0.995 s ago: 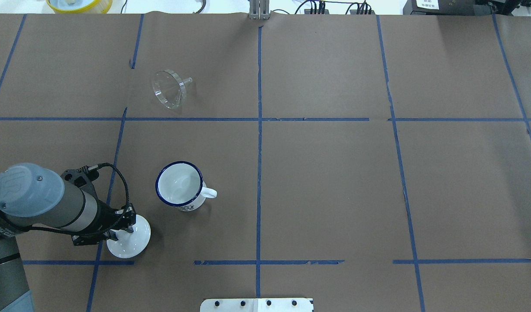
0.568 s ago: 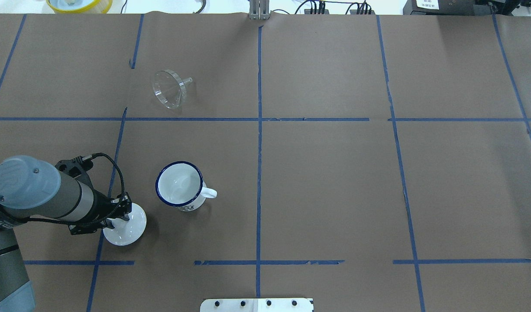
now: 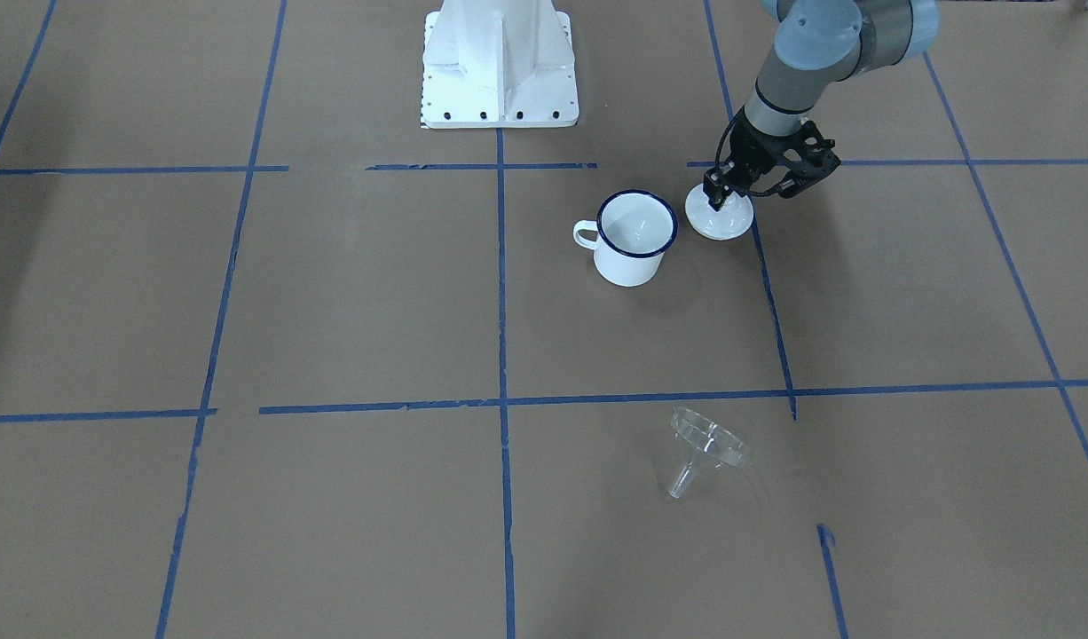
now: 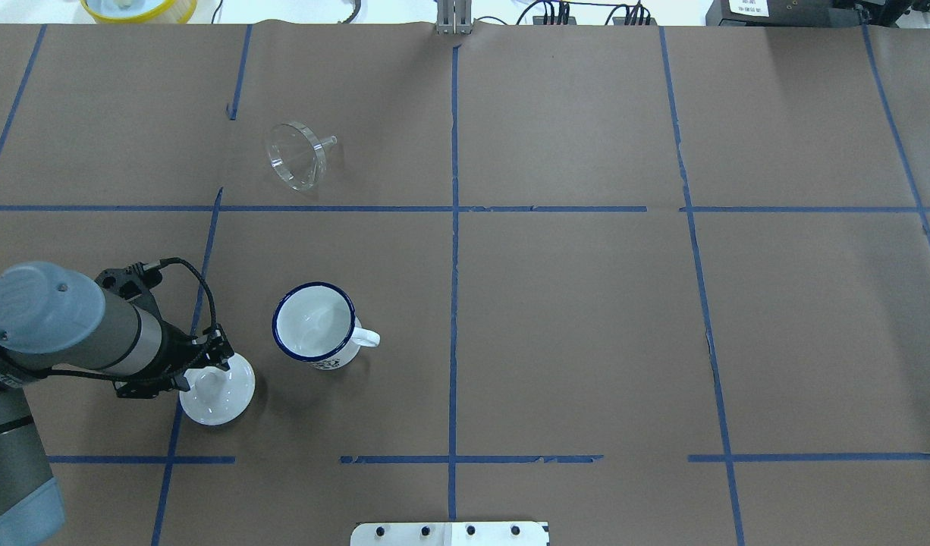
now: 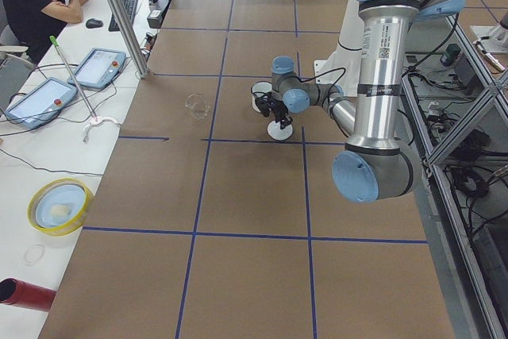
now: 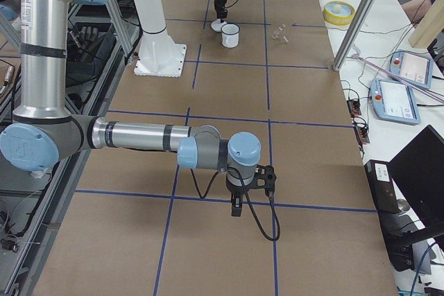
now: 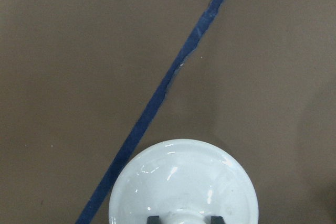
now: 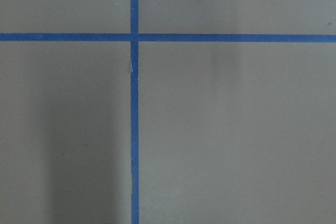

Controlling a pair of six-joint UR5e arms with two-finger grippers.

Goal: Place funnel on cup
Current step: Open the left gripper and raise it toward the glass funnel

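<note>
L gripper [image 4: 209,362] is opening its jaws around the white lid's knob, just beside the upright cup [image 4: 314,323]. Risk: the arm swings and clips the cup, shifting it. The funnel [image 4: 296,156] lies on its side, well apart in the far square. It is clear and prob. rolls, so a grip may slip. R gripper [image 6: 236,207] jaws: wide open.
</note>
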